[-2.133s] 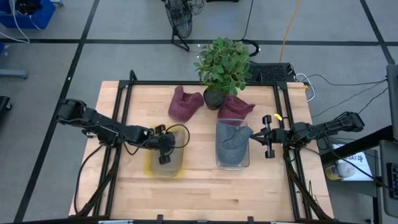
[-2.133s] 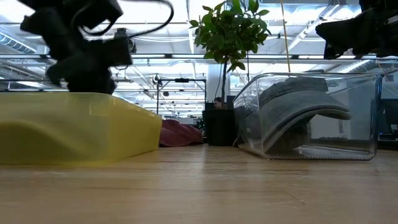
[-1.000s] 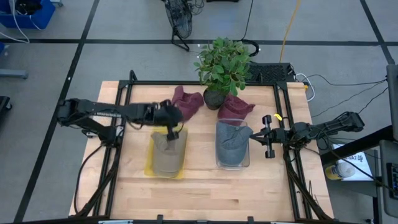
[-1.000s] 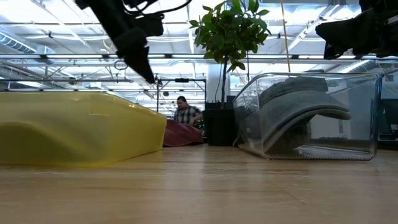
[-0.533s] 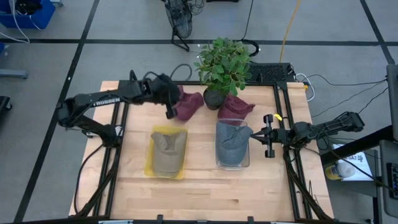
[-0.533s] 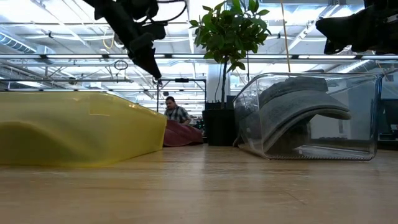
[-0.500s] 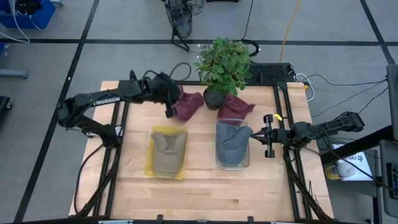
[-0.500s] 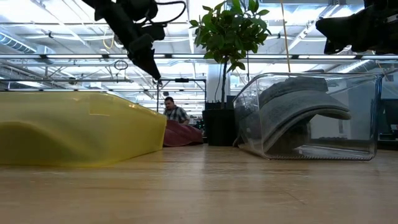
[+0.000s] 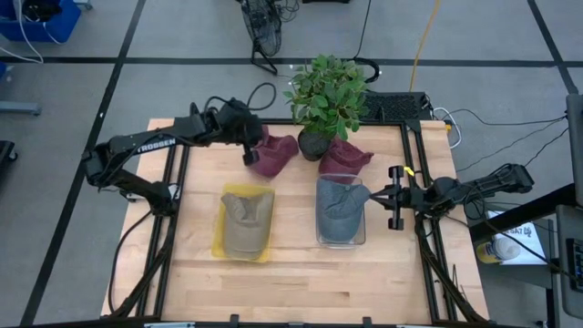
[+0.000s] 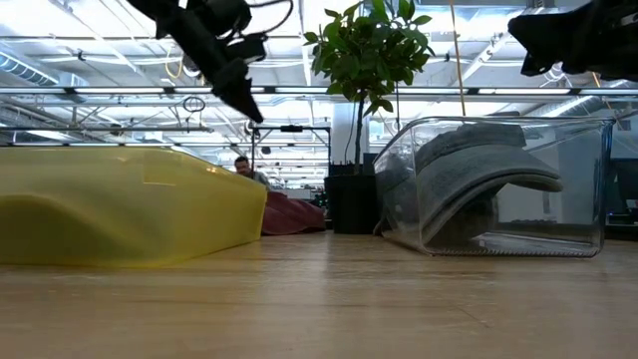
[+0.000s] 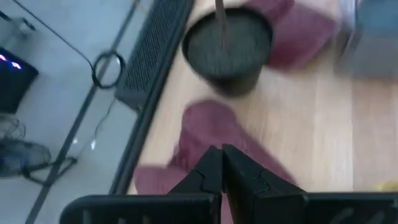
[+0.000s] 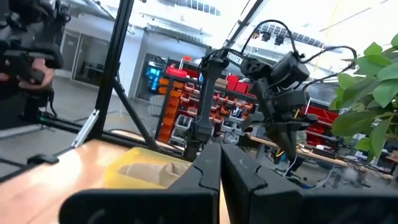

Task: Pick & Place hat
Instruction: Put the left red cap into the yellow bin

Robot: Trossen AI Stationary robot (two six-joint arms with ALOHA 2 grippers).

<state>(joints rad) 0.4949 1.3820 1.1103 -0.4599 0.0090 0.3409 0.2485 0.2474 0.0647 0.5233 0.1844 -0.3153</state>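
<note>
Left gripper (image 9: pixel 248 157) pinched closed, empty, arm stretched above maroon hat (image 9: pixel 272 153) beside plant (image 9: pixel 326 96). Right gripper (image 9: pixel 393 198) closed, right of plant.

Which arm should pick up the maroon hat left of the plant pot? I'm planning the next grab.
Left. The left gripper, fingers shut, hovers at the edge of that maroon hat. The right gripper waits at the table's right edge beside the clear bin, farther away.
</note>
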